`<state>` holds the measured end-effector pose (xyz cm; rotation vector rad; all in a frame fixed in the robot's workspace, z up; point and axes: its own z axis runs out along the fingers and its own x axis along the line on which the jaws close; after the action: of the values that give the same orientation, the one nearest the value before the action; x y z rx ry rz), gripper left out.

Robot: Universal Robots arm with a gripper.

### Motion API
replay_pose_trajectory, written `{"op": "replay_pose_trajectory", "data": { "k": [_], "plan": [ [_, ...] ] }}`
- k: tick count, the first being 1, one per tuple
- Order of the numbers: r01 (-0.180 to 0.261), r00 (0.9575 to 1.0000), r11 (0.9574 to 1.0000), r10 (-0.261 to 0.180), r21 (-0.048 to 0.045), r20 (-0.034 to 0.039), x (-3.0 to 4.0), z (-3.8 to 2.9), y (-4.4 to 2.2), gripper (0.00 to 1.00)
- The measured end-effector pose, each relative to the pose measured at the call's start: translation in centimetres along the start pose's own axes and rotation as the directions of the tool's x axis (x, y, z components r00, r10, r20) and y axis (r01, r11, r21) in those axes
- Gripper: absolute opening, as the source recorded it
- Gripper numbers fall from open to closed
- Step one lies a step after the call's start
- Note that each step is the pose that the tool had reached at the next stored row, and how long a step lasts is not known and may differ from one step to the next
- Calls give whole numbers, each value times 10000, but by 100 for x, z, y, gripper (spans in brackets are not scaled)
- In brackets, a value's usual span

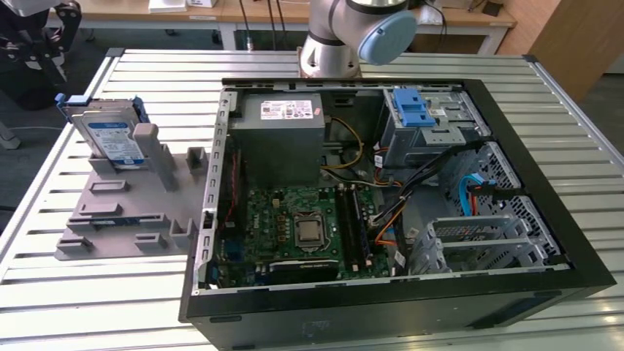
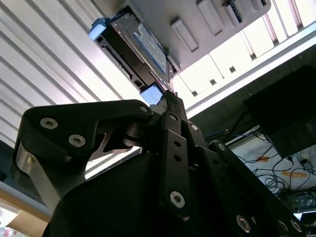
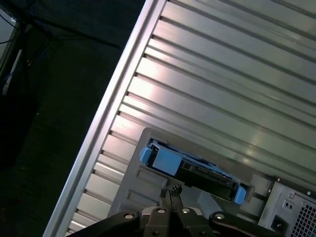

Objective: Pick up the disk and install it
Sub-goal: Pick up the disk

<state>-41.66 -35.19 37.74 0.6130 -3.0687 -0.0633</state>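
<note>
Item 1: disk (image 1: 109, 135). Stands on edge in grey holder (image 1: 122, 212) on slatted table (image 1: 58, 292), to exterior view's left of open PC case (image 1: 560, 241). Blue frame along edges.
Item 2: gripper (image 3: 171, 191), seen in first wrist view. Fingers clenched together, nothing betw. them. Points toward disk w/o touching.
Item 3: arm (image 1: 356, 33), beyond case.
</note>
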Motion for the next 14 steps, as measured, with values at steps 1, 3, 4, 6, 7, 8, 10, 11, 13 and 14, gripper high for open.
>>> {"op": "replay_pose_trajectory", "data": {
  "k": [1,3,4,6,7,8,10,11,13,14],
  "plan": [
    [88,10000,10000,-88,0,-4,0,0,0,11],
    [198,9998,9998,-198,0,-10,1,-1,1,11],
    [232,9997,9997,-232,1,-11,1,-1,1,11],
    [251,9997,9997,-251,1,-12,1,-1,1,11],
    [252,9997,9997,-252,1,-12,1,0,1,11],
    [254,9997,9997,-254,1,-11,1,0,1,11],
    [254,9997,9997,-254,1,-11,1,0,1,11],
    [254,9997,9997,-254,0,-11,1,0,1,11],
    [254,9997,9997,-254,1,-11,1,0,1,11],
    [254,9997,9997,-254,1,-12,1,0,1,11]
  ]
}}
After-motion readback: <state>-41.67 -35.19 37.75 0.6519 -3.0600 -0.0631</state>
